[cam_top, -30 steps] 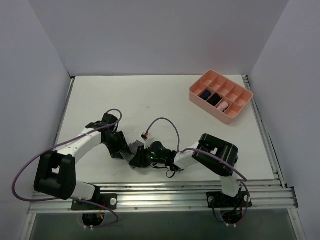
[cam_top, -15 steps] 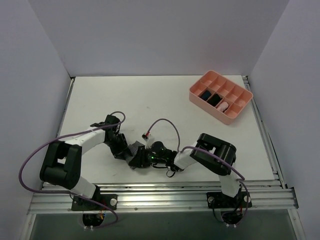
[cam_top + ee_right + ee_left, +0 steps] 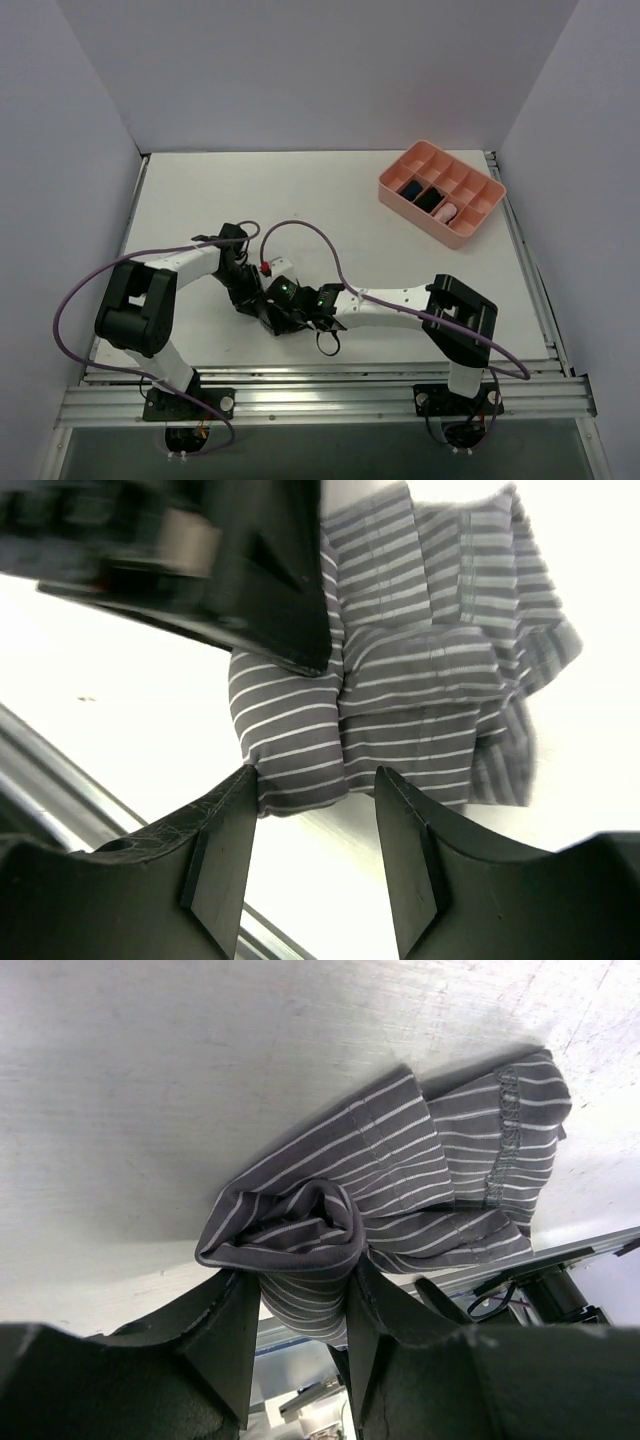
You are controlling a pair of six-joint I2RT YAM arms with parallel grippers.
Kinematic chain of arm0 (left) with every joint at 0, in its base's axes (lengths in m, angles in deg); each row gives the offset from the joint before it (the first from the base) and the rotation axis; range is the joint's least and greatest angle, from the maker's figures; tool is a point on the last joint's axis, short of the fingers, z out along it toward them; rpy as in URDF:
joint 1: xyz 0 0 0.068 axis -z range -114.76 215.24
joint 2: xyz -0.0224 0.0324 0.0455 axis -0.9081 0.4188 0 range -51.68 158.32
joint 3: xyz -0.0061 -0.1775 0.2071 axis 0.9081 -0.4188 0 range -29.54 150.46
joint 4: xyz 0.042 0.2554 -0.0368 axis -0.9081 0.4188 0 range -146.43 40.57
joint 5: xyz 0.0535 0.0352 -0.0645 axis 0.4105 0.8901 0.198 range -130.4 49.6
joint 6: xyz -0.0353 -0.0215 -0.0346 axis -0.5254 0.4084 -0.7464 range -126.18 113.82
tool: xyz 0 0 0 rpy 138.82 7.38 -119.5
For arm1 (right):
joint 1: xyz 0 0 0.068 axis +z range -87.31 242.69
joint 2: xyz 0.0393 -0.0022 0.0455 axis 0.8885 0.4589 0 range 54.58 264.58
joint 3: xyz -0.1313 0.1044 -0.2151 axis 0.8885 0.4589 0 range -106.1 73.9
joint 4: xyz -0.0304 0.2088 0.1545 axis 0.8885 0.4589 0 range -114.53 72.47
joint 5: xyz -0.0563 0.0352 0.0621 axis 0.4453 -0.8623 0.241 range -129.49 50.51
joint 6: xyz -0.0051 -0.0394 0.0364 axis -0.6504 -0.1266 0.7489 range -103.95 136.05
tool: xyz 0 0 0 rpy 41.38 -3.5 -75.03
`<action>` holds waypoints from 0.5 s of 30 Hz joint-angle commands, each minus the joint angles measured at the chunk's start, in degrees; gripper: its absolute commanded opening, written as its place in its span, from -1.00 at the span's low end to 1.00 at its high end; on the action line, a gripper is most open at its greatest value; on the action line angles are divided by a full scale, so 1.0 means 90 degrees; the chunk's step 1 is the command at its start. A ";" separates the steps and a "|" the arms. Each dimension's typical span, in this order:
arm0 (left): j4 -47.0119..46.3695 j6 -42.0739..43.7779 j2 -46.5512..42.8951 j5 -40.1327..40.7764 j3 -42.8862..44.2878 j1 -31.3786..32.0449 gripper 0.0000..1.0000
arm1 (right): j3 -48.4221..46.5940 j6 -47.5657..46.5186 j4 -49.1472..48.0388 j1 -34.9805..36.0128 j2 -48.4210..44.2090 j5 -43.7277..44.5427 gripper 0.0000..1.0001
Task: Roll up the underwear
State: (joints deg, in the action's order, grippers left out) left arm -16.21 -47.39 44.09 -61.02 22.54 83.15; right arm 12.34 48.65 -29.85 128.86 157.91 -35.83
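The underwear [image 3: 420, 1170] (rolled end in the left gripper [image 3: 305, 1285]) stretches lengthwise away.

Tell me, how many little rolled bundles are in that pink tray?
3. A blue bundle, a black bundle and a pink bundle sit side by side in the near row of the pink tray. Its other compartments look empty, though walls may hide something.

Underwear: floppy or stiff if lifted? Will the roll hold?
Likely floppy: the underwear sags in soft folds around the left gripper. Probably light: thin cloth. The roll looks loose, so it may unfurl once released.
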 commanded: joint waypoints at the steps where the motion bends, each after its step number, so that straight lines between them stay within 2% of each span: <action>1: -0.0066 0.0389 0.0511 0.0914 -0.0035 0.0168 -0.41 | -0.0610 -0.0916 0.1499 0.0322 -0.0104 0.1330 -0.10; 5: 0.0032 0.0351 0.0629 0.0934 0.0083 0.0285 -0.41 | -0.1147 -0.1258 0.1792 0.0616 0.0110 0.1751 -0.09; 15: 0.0227 0.0312 0.0775 0.0983 0.0181 0.0334 -0.40 | -0.1812 -0.1922 0.1783 0.0909 0.1027 0.1839 -0.04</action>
State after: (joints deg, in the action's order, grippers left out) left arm -12.88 -46.17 47.28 -60.67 26.23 85.03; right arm -1.89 34.74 -16.96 136.66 164.68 -22.35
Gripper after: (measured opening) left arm 0.420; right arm 0.479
